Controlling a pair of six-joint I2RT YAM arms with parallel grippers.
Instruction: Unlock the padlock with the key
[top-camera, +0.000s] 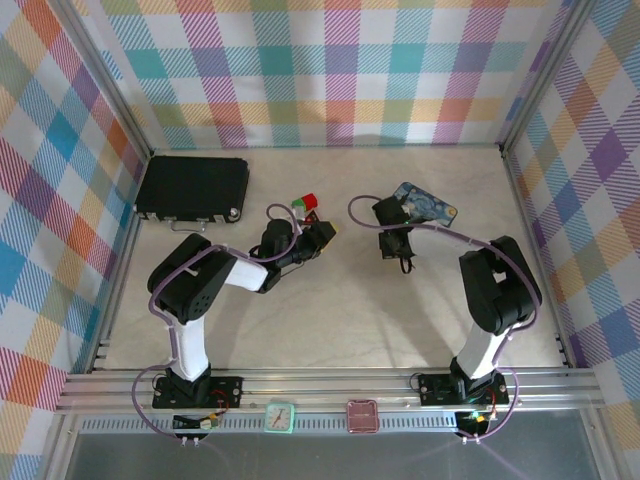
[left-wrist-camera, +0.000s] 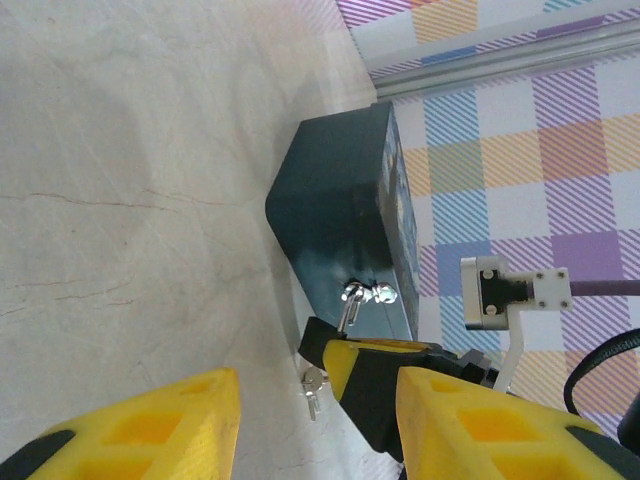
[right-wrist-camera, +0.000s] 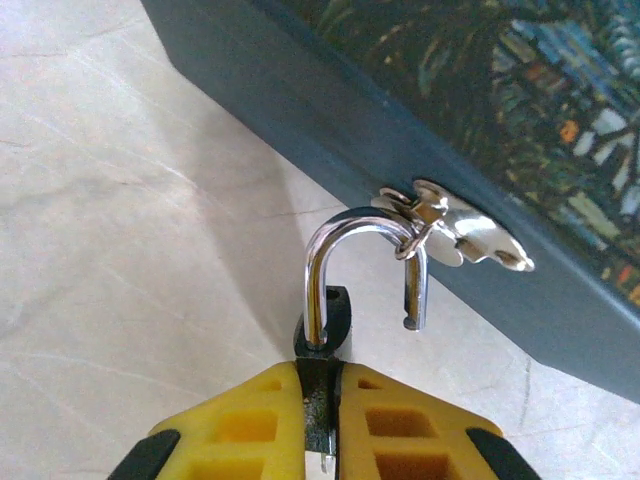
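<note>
Padlock (right-wrist-camera: 335, 315): shackle sprung open, hooked through hasp (right-wrist-camera: 455, 235) of blue tin (right-wrist-camera: 300, 110); body pinched by right gripper (right-wrist-camera: 320, 385). Key (left-wrist-camera: 313, 385): just below hasp. Left gripper (left-wrist-camera: 318, 420): spread, near tin

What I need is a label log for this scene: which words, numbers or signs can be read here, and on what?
No text can be read anywhere.
The clock on the near rail: face too small to read.
The tin: a painted picture, no letters seen.
The black case: no label seen.
</note>
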